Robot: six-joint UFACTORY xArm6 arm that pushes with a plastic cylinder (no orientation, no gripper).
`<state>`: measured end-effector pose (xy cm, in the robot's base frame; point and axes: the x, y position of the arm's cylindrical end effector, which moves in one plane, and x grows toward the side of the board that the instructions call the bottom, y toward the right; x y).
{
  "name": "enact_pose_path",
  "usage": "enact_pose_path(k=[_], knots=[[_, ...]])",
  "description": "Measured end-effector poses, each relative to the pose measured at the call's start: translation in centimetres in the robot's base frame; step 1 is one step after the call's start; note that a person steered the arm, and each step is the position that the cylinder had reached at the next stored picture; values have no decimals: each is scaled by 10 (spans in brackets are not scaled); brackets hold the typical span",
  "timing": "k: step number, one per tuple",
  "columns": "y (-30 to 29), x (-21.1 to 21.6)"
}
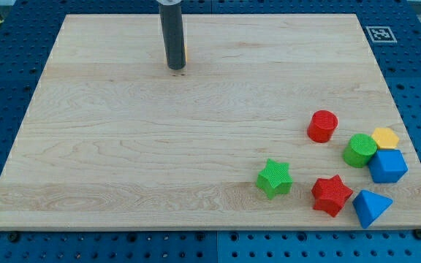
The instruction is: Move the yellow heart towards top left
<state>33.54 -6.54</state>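
My tip (176, 68) rests on the wooden board (123, 146) near the view's top, left of centre. A thin yellow sliver (185, 52) shows just past the rod's right edge; it looks like a yellow block almost wholly hidden behind the rod, and its shape cannot be made out. My tip is touching or right next to it.
A cluster sits at the view's bottom right: a red cylinder (322, 126), a green cylinder (359, 150), a yellow block (386, 137), a blue block (387, 166), a blue triangle (371, 207), a red star (331, 194) and a green star (274, 178). A marker tag (379, 33) is off the top right corner.
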Motion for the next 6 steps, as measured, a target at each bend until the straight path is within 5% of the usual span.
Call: enact_pose_path(k=[6], knots=[[30, -44]])
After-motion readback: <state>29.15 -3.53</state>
